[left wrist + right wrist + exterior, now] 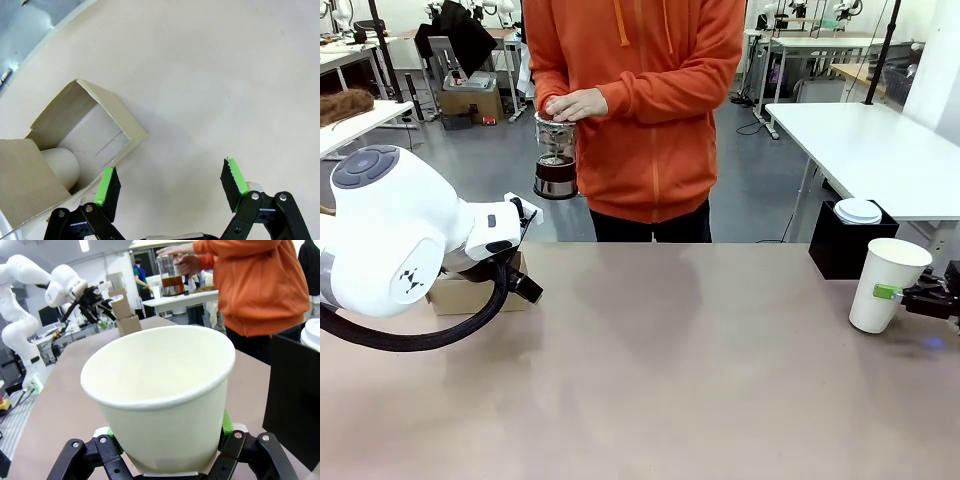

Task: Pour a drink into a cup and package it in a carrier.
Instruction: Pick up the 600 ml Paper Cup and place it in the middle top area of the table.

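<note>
Right gripper (pixel 892 292) clamps the lidless cup (pixel 160 390) at the table's 3 o'clock, probably steadying it for pouring. The drink (pixel 556 181) is in the person's pitcher (pixel 556 150) at 12. Left gripper (pixel 170 185) hovers with jaws wide beside the carrier (pixel 65 130) at 9.

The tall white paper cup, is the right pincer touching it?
Touching. The right wrist view shows the right pincer closed on the tall white paper cup, a green pad pressed against its wall.
</note>
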Available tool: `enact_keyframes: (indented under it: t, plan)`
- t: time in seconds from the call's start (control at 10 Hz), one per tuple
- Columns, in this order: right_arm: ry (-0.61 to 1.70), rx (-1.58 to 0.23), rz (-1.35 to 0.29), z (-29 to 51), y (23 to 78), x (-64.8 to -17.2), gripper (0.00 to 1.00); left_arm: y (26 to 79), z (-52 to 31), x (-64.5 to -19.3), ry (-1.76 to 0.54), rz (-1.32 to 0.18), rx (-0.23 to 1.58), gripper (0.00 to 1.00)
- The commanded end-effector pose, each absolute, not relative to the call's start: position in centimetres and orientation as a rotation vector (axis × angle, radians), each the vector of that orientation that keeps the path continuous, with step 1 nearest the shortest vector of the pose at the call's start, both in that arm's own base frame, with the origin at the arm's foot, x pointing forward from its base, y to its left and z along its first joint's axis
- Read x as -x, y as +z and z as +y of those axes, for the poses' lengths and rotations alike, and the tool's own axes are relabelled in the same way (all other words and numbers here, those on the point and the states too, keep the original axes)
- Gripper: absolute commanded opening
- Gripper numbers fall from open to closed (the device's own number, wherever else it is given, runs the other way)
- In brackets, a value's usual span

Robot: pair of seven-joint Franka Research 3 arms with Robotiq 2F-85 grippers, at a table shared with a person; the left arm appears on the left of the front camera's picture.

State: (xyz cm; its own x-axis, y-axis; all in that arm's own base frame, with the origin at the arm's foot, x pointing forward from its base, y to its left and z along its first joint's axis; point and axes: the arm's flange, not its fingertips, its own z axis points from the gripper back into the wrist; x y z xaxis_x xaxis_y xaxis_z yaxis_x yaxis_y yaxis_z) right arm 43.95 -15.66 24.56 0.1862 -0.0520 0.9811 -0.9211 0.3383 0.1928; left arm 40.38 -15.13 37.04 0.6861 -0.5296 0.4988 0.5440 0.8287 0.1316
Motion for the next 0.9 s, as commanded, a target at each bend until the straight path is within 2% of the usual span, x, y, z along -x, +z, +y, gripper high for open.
enact_keyframes:
  t: [0.0, 0.3, 0.6, 0.8]
  plan:
    - [0.742, -1.057, -1.187, -14.0, 29.5, -43.0, 0.80, 37.0, -15.1, -40.4, -0.602, -0.550, 0.029, 1.00]
    - [0.775, -1.051, -1.125, -6.0, 34.1, -44.5, 0.80, 37.0, -15.1, -40.4, -0.602, -0.550, 0.029, 1.00]
    - [0.787, -1.028, -1.089, 3.7, 32.9, -48.5, 0.80, 37.0, -15.1, -40.4, -0.602, -0.550, 0.029, 1.00]
    - [0.779, -0.986, -1.128, 8.4, 31.0, -50.4, 0.80, 37.0, -15.1, -40.4, -0.602, -0.550, 0.029, 1.00]
